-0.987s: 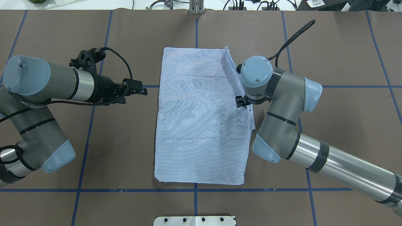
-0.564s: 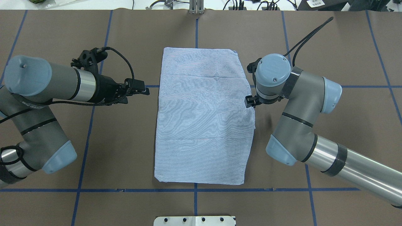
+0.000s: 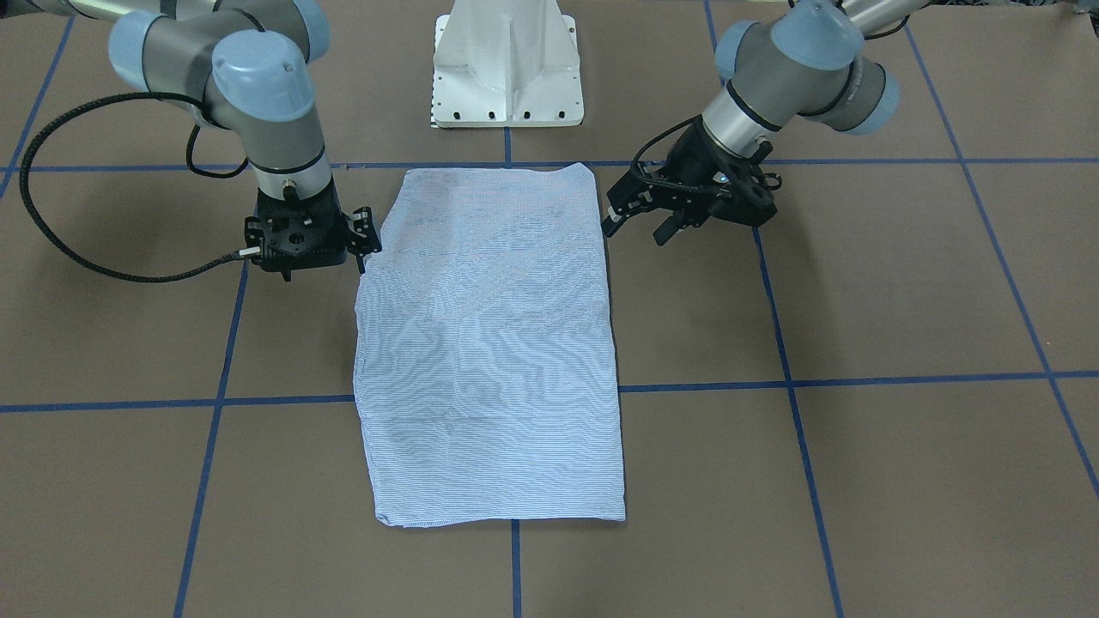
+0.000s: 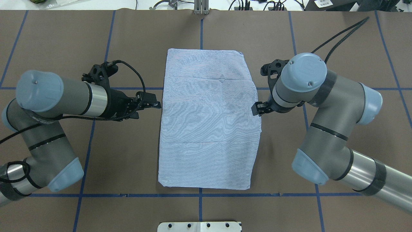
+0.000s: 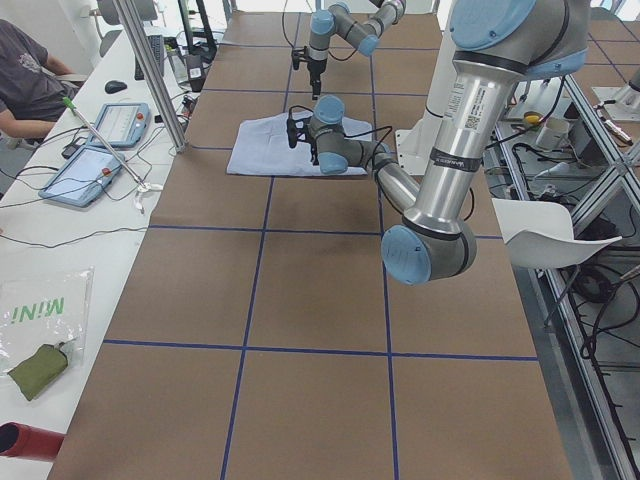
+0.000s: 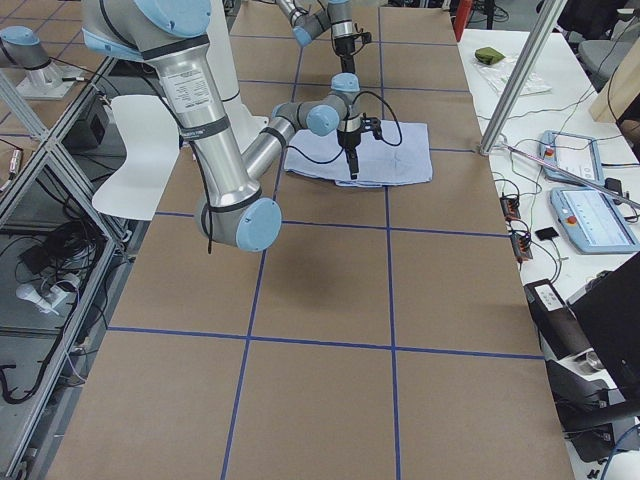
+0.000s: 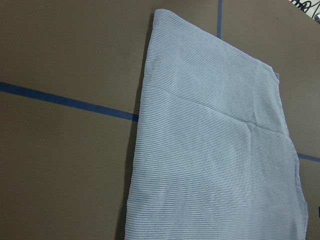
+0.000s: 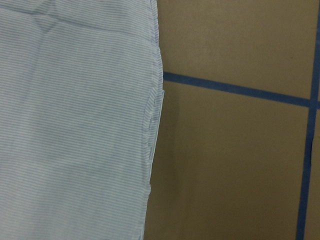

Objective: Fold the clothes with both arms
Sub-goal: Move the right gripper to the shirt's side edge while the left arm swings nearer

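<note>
Near the shirt [image 4: 209, 122], white pedestal [image 3: 506, 69]; beside table [image 4: 128, 154], tablets [image 5: 85, 172].

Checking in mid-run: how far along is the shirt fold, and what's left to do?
Done: the shirt lies flat as a narrow rectangle with no sleeves or collar showing, so the sides appear folded in. In hand: nothing. The left tool and right tool sit at its long edges, apparently open, with no cloth in them. Left: likely folding one short end onto the other, since the rectangle is long.

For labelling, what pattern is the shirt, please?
The shirt is light blue with fine white stripes; right wrist view.
</note>
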Robot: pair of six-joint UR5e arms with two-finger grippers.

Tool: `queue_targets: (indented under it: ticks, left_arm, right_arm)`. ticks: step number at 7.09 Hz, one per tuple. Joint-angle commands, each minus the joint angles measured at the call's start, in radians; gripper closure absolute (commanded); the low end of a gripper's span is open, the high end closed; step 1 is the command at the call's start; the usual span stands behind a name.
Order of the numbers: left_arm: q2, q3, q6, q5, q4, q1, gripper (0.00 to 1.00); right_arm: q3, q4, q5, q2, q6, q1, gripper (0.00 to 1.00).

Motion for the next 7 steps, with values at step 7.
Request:
queue_targets:
  ticks: [7]
  left_arm:
    - [-0.017, -0.069, -0.125, 0.252, 0.343, 0.327, 0.18]
  right_arm:
    - [0.192, 0.048, 0.018, -0.078, 0.284, -0.140, 0.00]
